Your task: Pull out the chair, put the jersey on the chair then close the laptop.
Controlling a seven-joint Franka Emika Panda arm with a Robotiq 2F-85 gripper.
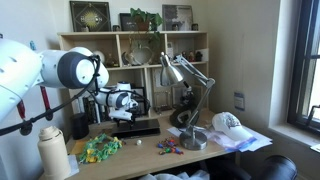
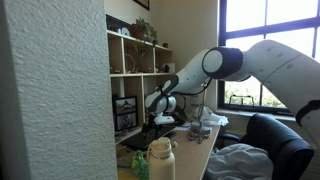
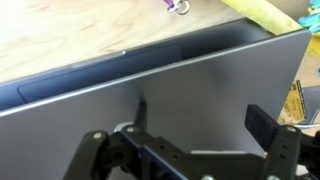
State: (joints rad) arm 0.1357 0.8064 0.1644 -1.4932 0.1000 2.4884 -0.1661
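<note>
Small black laptop [image 1: 137, 125] sits mid pale wooden tabletop [image 1: 150, 155], near tall wooden shelf [image 1: 130, 50]. Jaws wide apart, holding nothing, close behind lid. Push lid down slow, stay in middle, stop when flat.

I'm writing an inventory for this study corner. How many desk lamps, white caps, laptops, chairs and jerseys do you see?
Desk lamp: 1
White cap: 1
Laptop: 1
Chair: 1
Jersey: 0
Total: 4
</note>
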